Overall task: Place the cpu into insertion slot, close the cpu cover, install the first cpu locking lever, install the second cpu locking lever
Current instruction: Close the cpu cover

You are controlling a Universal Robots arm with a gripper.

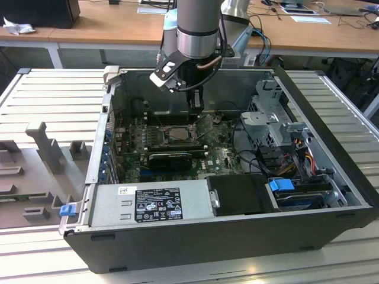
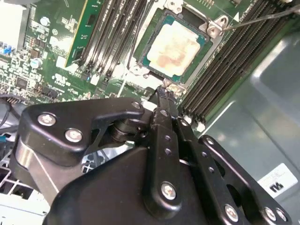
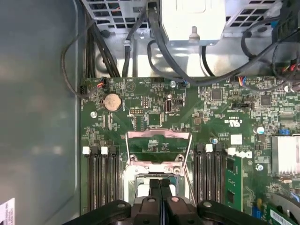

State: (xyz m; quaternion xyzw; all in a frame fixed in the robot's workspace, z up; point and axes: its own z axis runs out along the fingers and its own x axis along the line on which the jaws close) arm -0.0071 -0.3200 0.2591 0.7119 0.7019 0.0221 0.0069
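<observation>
The cpu, a pale silver-beige square with stains on its face, lies seated in the insertion slot of the green motherboard. The cpu cover, a thin silver frame with a square window, stands swung open just beyond the slot. My gripper is shut, its black fingers pressed together at the slot's edge by a small metal tab. I see nothing between them. In the exterior view the gripper hangs low inside the case, beside the cpu. A thin locking lever sticks out free past the slot's corner.
Long black memory slots flank the socket on both sides. A black expansion card lies close by it. The power supply, drive cage and loose cables crowd the case, whose walls hem in the arm.
</observation>
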